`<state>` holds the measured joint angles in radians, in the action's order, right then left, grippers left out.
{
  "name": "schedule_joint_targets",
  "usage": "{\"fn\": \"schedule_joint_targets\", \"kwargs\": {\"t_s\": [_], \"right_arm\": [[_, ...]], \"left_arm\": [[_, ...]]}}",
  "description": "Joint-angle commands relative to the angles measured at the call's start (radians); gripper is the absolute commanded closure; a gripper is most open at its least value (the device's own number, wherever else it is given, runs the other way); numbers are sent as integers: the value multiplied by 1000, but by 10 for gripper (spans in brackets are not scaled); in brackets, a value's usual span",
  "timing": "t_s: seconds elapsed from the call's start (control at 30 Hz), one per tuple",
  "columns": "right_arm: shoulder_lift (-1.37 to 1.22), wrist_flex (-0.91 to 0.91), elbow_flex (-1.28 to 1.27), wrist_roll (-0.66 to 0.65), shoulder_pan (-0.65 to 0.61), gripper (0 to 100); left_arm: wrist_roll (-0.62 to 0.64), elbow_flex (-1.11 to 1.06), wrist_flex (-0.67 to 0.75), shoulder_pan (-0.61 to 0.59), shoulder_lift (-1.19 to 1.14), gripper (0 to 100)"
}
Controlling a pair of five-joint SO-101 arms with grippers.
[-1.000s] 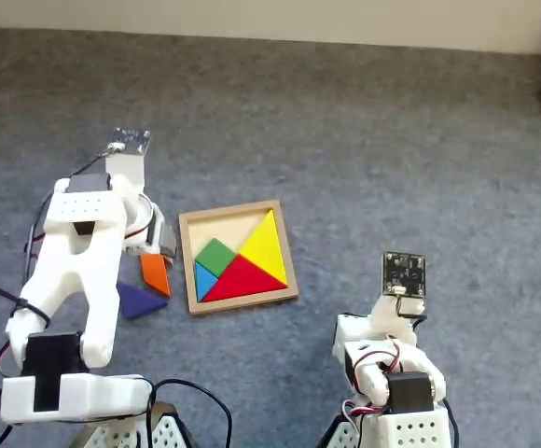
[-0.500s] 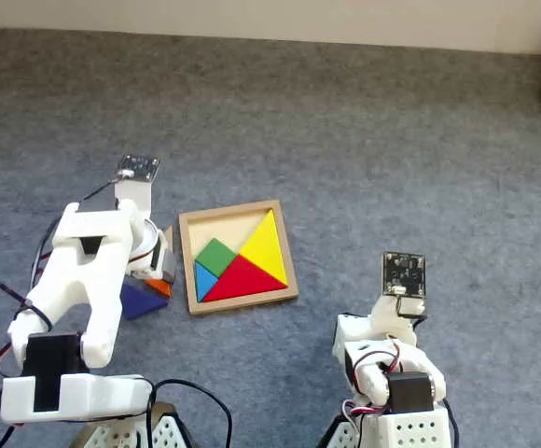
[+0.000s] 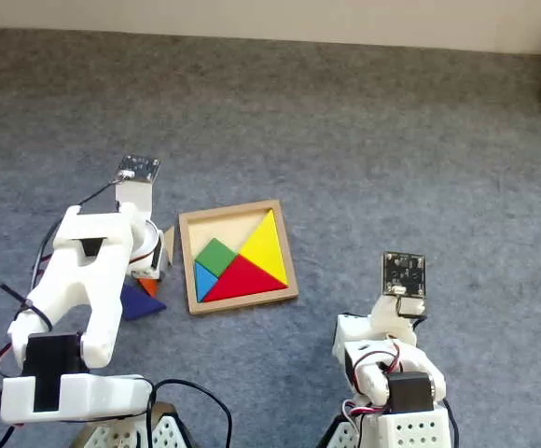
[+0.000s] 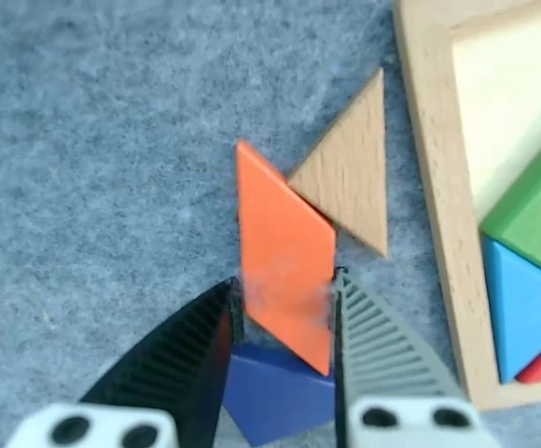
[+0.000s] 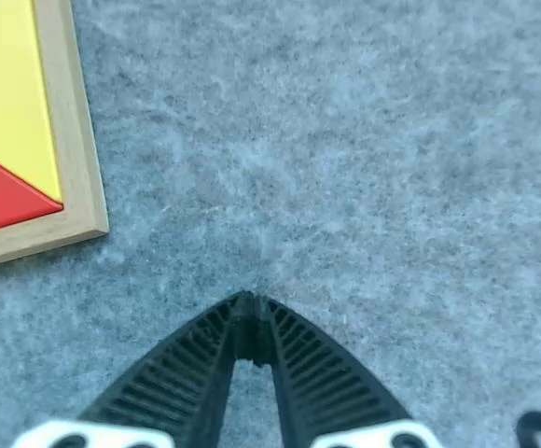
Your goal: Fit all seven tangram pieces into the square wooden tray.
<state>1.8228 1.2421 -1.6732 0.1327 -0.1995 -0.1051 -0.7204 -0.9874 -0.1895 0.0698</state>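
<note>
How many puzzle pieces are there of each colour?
green: 1
light blue: 1
red: 1
yellow: 1
orange: 1
plain wood: 1
dark blue: 1
Total: 7

Grey carpet (image 3: 392,140), wooden tray (image 4: 434,140) on it, orange pc (image 4: 284,261), plain-wood triangle (image 4: 350,177), blue pc (image 4: 270,397) just left of tray

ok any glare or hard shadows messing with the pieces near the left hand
Left wrist view: a pale hazy patch sits on the orange piece where the left hand grips it; elsewhere the light is even, with thin soft shadows along piece edges. High view: no glare on the wooden tray; the arm, not shadow, covers most of that piece.
</note>
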Motion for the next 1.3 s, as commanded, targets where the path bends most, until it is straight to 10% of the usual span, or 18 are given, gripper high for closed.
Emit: {"fn": "schedule_joint_targets", "kwargs": {"t_s": [0.0, 0.53, 0.87, 1.27], "right_arm": [[13, 7, -136, 8, 12, 989], [13, 7, -136, 8, 12, 989], [13, 7, -136, 8, 12, 989], [13, 7, -136, 8, 12, 989]], "left_arm": [[-86, 5, 5, 16, 16, 925], [-361, 452, -423, 19, 18, 930], [-612, 553, -439, 168, 5, 930], [-618, 578, -353, 378, -85, 928]]}}
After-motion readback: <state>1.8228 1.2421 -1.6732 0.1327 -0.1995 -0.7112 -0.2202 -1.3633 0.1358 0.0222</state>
